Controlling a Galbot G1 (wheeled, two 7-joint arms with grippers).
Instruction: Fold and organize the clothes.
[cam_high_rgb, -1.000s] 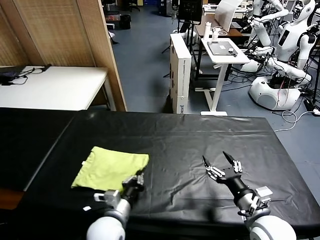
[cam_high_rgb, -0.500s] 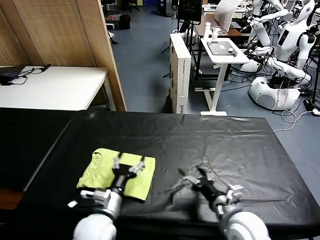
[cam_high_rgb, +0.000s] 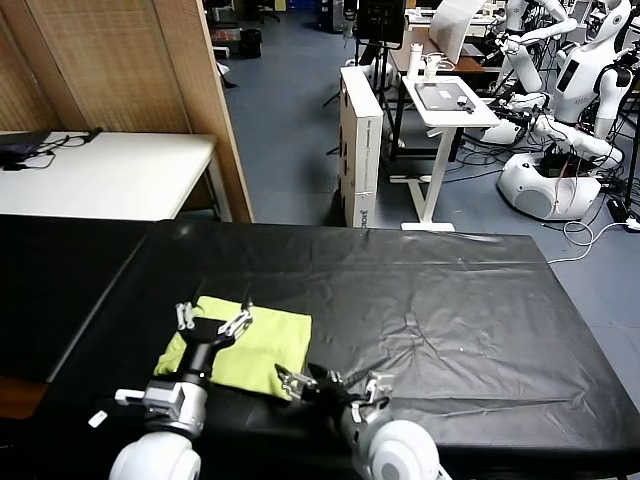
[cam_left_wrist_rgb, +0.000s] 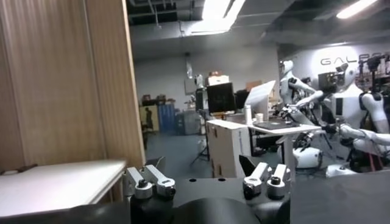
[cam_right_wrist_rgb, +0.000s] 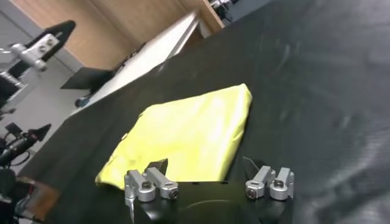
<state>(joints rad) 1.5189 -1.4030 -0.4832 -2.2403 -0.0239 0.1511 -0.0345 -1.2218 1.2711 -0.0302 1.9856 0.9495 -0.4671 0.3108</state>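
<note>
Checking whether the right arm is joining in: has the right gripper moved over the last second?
Yes. The right gripper has swung leftward across the black table, reaching the folded T-shirt.

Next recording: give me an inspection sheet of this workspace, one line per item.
Surface: black-covered table, cloth wrinkled.
Job's things: yellow-green T-shirt, folded flat at the robot's left.
Clutter: nothing seen.
Grippers: left end effector open above the shirt; right end effector open beside the shirt's near right corner.
Cables: white cable on the floor.
Surroundings: white side table, wooden panel, other robots.
</note>
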